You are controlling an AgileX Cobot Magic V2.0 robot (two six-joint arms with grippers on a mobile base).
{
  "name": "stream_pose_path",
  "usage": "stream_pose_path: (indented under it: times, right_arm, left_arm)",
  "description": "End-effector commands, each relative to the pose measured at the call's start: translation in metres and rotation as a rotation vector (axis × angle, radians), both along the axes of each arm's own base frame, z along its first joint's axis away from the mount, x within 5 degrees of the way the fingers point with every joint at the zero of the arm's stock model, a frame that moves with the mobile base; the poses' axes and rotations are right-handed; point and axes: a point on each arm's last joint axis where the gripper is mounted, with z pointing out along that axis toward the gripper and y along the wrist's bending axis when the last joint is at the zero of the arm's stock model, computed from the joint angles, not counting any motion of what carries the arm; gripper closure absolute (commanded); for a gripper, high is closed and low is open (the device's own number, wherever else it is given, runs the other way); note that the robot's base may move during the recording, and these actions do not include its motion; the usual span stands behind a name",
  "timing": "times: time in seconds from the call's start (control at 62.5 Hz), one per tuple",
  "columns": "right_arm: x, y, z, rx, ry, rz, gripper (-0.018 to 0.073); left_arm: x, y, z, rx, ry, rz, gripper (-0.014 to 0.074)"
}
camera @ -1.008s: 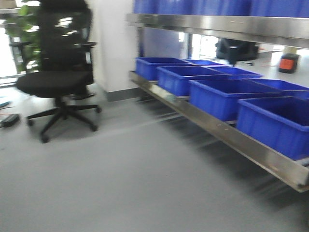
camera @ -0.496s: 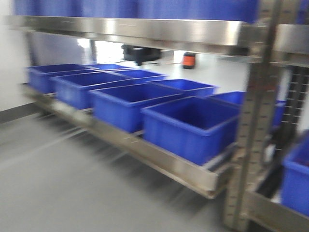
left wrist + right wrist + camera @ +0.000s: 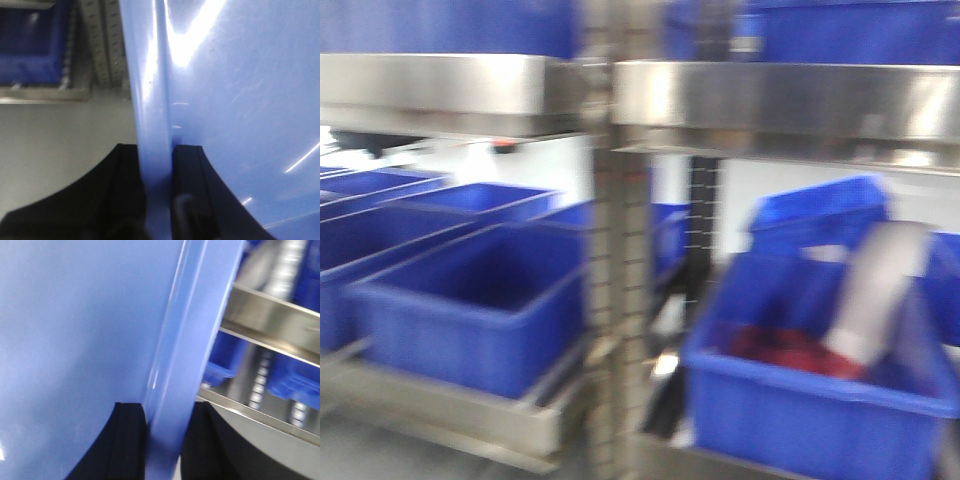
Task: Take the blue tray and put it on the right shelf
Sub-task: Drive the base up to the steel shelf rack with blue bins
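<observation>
The blue tray (image 3: pixel 240 100) is light periwinkle and glossy, and it fills most of both wrist views. My left gripper (image 3: pixel 156 150) is shut on its left rim, one black finger on each side. My right gripper (image 3: pixel 167 412) is shut on its right rim (image 3: pixel 190 330) in the same way. The tray and both grippers are out of the front view. The right shelf (image 3: pixel 790 100) is a shiny steel rail across the upper right of the front view, beside a perforated upright (image 3: pixel 615 300). The front view is blurred.
Deep dark-blue bins stand on the lower shelves: one at lower left (image 3: pixel 470 300), one at lower right (image 3: pixel 820 400) holding something red and a grey-white object (image 3: pixel 875 290). More bins sit on top (image 3: pixel 840 30). A steel rail (image 3: pixel 270 322) shows by the right gripper.
The front view has swung right: the chair and open floor are gone, the row of bins slid left, and the upright with the right-hand shelf now fills the frame.
</observation>
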Motion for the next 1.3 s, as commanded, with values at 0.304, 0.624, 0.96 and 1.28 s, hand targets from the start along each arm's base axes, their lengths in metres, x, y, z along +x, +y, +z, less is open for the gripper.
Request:
stream_pose_path:
  times: [0.304,0.624,0.96,1.28]
  right_arm:
    - [-0.0024,0.0074,0.0205,0.096,-0.148,0.067,0.0502]
    - [-0.0024,0.0074,0.0205,0.096,-0.148,0.067,0.0502]
    - [-0.0024,0.0074,0.0205,0.096,-0.148,0.067,0.0502]
    - [-0.0024,0.0074,0.0205,0.096,-0.148,0.067,0.0502]
  left_arm:
    - [-0.0217,-0.0041,0.011,-0.055,0.053,-0.096,0.0644]
    - [-0.0217,-0.0041,0.011,-0.055,0.053,-0.096,0.0644]
    - [-0.0217,-0.0041,0.011,-0.055,0.053,-0.096,0.0644]
    - [-0.0218,-0.0042,0.011,-0.056,0.053,-0.096,0.0644]
